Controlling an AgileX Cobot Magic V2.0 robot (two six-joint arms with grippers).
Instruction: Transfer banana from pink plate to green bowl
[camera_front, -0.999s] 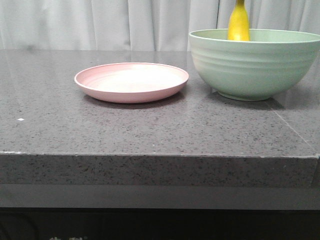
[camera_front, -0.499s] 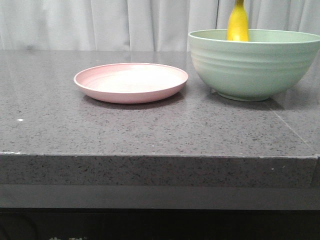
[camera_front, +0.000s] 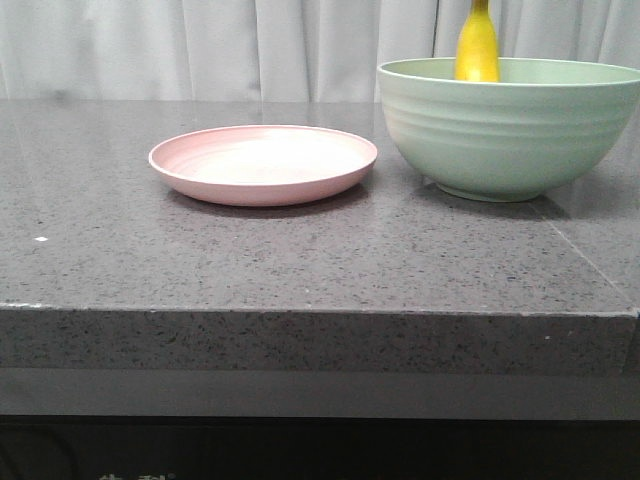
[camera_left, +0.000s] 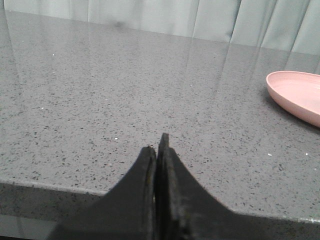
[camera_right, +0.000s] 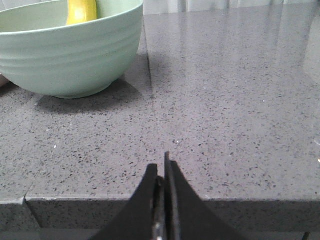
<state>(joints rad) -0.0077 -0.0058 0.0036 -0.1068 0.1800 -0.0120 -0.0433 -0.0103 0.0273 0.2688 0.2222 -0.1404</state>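
The yellow banana (camera_front: 477, 47) leans upright inside the pale green bowl (camera_front: 510, 130) at the right of the counter; its upper end sticks above the rim. In the right wrist view the banana (camera_right: 81, 11) shows inside the green bowl (camera_right: 65, 55). The pink plate (camera_front: 263, 163) lies bare left of the bowl, and its edge shows in the left wrist view as the pink plate (camera_left: 296, 95). My left gripper (camera_left: 156, 145) is shut with nothing in it, near the counter's front edge. My right gripper (camera_right: 160, 165) is shut too, holding nothing. Neither gripper shows in the front view.
The grey speckled counter (camera_front: 300, 260) has a front edge close to both grippers. A pale curtain (camera_front: 200, 45) hangs behind the counter. A seam in the counter (camera_right: 148, 70) runs beside the bowl.
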